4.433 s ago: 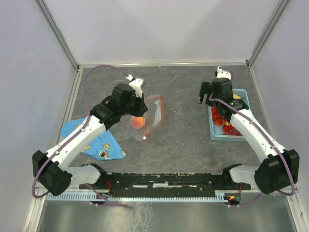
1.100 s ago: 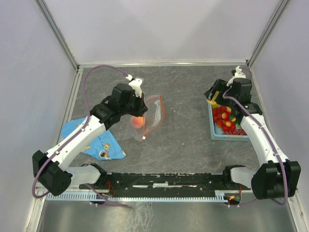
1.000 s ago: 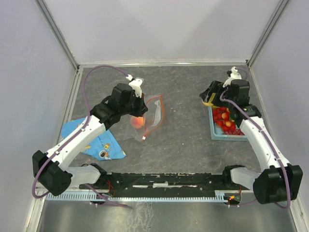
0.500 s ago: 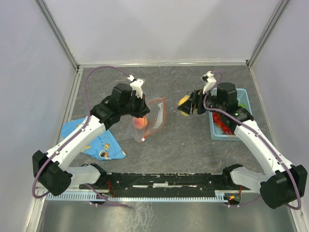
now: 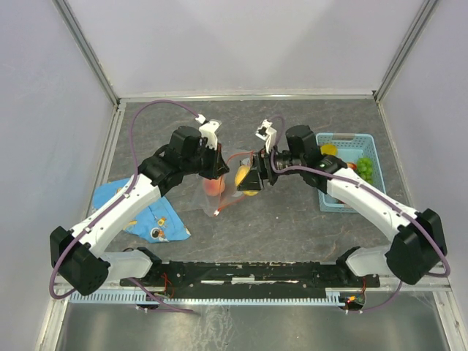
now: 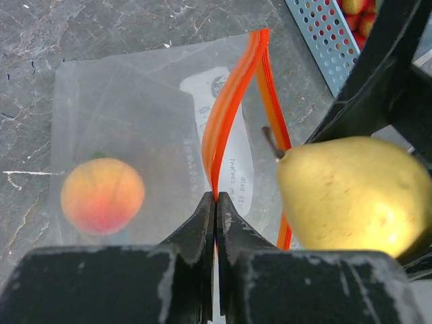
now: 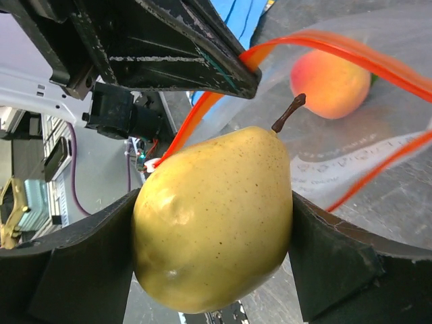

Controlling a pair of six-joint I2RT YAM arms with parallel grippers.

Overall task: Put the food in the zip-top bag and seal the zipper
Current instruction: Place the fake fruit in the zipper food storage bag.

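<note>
At the zip-top bag (image 6: pixel 121 101) mouth, right gripper (image 5: pixel 251 179), just over from basket (image 5: pixel 347 137), is presenting the pear (image 7: pixel 212 236) in wide jaws; left gripper (image 6: pixel 216 202), clamped tight, is pinching zipper (image 6: pixel 233 115) open.

White label patch (image 6: pixel 199 111) on the clear zip-top bag (image 6: pixel 115 94), left wrist view: this patch is carrying the only print that is showing at this moment. A small dark round emblem (image 6: pixel 219 84) is sitting at the patch's far end, its design too small to make out. Nearer the camera, faint grey lettering is running lengthwise along the patch in two lines. One word is appearing to read "CONTENT", and the other line is too faint to read. In the right wrist view the same patch (image 7: pixel 351 165) is showing a row of dotted grey characters, too blurred to read. Nothing else is offering legible print.
</note>
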